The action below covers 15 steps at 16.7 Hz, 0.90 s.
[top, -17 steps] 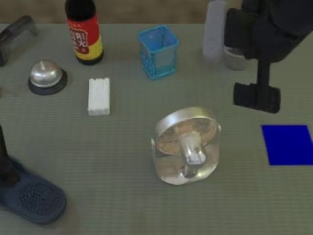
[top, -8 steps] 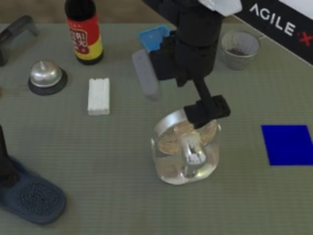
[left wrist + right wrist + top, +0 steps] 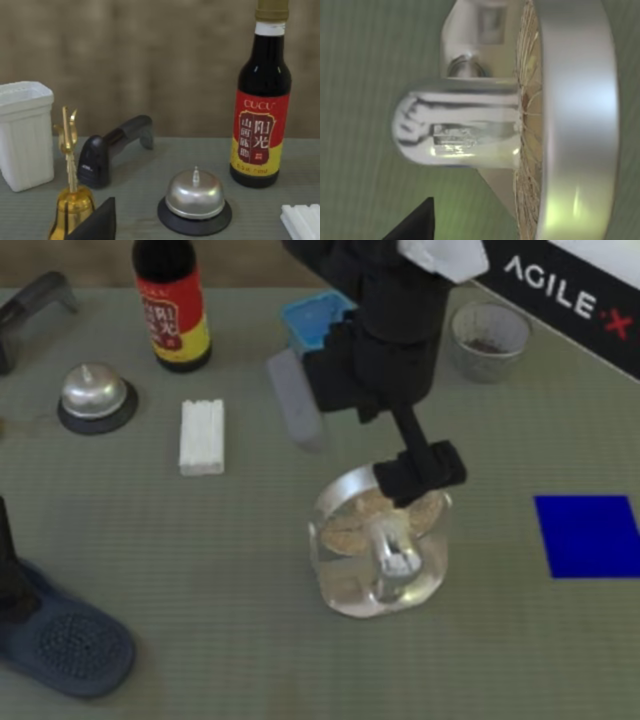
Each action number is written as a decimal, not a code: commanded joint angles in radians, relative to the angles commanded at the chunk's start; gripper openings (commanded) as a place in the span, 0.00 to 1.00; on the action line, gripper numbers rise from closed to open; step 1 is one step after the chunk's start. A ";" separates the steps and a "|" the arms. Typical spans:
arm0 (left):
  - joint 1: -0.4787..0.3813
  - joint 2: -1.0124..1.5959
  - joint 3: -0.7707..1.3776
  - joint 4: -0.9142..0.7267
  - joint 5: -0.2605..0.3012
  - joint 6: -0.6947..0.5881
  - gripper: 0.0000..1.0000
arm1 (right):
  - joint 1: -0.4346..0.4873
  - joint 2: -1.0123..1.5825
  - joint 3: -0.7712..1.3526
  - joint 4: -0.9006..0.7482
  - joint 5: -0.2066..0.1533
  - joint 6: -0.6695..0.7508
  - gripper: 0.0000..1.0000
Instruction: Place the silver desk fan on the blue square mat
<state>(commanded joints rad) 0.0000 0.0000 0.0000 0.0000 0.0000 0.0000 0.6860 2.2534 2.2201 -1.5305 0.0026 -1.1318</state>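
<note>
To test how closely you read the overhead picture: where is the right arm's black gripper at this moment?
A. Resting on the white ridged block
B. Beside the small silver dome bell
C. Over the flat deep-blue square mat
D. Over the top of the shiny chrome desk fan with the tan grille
D: in the top view the right gripper sits over the upper rim of the shiny chrome desk fan, while the deep-blue square mat lies bare at the table's right.

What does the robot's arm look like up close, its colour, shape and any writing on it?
The right arm is matte black and chunky, built of blocky segments, with a white cap near its top and a long black panel lettered AGILE in white and X in red. It narrows to a thin black stem ending in a small, boxy black right gripper. No cables show. Of the left arm, only a dark edge shows.
</note>
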 joint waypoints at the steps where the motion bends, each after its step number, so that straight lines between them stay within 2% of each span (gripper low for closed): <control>1: 0.000 0.000 0.000 0.000 0.000 0.000 1.00 | 0.000 -0.005 -0.035 0.029 0.000 0.000 1.00; 6: 0.000 0.000 0.000 0.000 0.000 0.000 1.00 | 0.003 -0.026 -0.207 0.174 0.000 0.002 1.00; 10: 0.000 0.000 0.000 0.000 0.000 0.000 1.00 | 0.003 -0.026 -0.214 0.181 0.000 0.002 1.00; 15: 0.000 0.000 0.000 0.000 0.000 0.000 1.00 | 0.003 -0.026 -0.214 0.181 0.000 0.002 0.62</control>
<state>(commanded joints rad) 0.0000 0.0000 0.0000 0.0000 0.0000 0.0000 0.6891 2.2270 2.0059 -1.3496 0.0023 -1.1296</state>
